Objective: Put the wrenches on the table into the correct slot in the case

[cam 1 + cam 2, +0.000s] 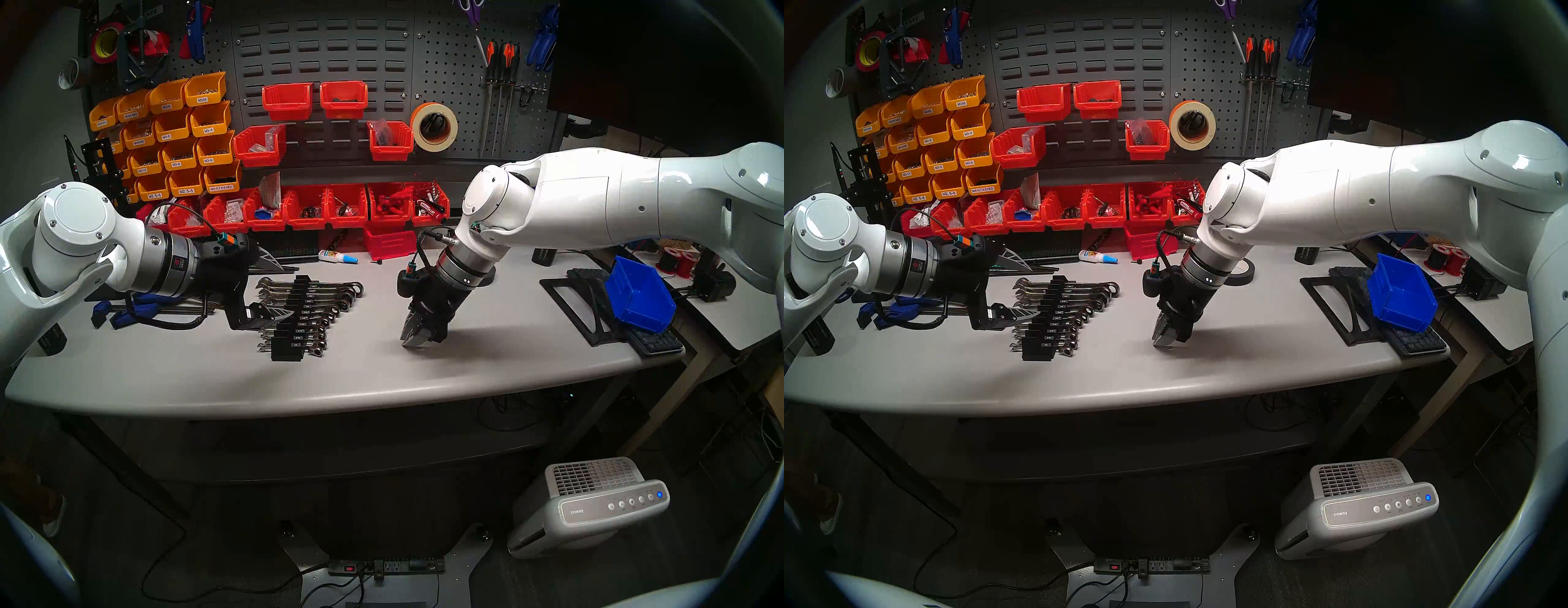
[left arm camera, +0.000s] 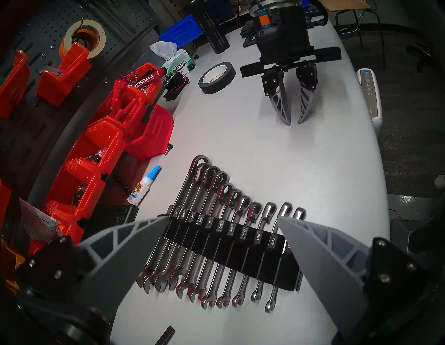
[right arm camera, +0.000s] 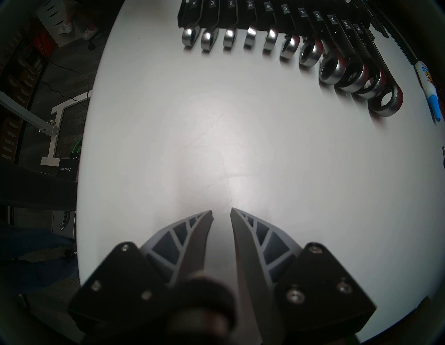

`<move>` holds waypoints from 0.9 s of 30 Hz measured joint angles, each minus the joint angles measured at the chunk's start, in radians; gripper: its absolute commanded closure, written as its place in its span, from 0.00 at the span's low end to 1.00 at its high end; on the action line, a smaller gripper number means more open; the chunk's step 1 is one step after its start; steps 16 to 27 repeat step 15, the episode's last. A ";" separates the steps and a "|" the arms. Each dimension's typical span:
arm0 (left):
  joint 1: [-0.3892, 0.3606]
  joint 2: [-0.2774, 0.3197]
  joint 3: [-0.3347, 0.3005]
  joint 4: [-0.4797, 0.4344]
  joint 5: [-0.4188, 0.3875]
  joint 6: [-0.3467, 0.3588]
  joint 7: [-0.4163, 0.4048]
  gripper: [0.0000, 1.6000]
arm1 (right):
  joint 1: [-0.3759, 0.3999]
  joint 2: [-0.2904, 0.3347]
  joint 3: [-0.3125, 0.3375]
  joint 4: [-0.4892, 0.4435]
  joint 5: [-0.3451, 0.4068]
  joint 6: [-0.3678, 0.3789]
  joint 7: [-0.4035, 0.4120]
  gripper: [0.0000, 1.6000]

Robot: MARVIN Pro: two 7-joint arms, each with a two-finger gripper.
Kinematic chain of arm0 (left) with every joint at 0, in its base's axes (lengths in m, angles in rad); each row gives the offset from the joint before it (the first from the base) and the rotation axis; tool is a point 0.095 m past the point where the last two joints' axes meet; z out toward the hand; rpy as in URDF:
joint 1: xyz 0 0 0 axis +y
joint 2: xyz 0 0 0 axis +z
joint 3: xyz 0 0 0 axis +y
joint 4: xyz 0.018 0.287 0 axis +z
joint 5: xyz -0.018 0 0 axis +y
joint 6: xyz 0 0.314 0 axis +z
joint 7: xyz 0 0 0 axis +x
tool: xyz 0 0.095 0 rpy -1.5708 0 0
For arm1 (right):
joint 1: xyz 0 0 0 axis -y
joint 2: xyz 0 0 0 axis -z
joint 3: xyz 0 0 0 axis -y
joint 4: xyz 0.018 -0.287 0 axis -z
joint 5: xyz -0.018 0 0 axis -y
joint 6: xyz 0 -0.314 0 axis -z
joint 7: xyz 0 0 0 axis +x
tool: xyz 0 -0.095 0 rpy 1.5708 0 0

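The black case (image 1: 292, 322) lies on the grey table (image 1: 466, 373) with a chrome wrench in each notch I can see. The longest wrench (image 2: 190, 183) sits at its far end, the shortest (image 1: 316, 351) at its near end. I see no wrench loose on the table. My left gripper (image 1: 287, 291) hangs wide open at the case's left side, its fingers (image 2: 134, 231) framing the rack with nothing between them. My right gripper (image 3: 221, 210) points down just above bare table, right of the case. Its jaws stand a narrow gap apart and hold nothing.
Red bins (image 1: 348, 208) line the back of the table under a pegboard. A glue bottle (image 1: 337, 256) lies behind the case. A black tape roll (image 2: 216, 77) sits behind my right arm. Blue clamps (image 1: 127, 312) lie far left. A blue bin (image 1: 638, 299) stands far right.
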 measured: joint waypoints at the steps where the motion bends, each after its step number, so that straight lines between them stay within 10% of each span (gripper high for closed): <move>1: 0.005 0.000 -0.004 0.000 0.000 0.000 0.000 0.00 | 0.000 0.000 0.000 0.000 0.000 0.000 0.000 0.47; 27: 0.065 0.004 -0.059 -0.004 -0.004 -0.005 0.006 0.00 | 0.000 0.000 0.000 0.000 0.000 0.001 0.001 0.47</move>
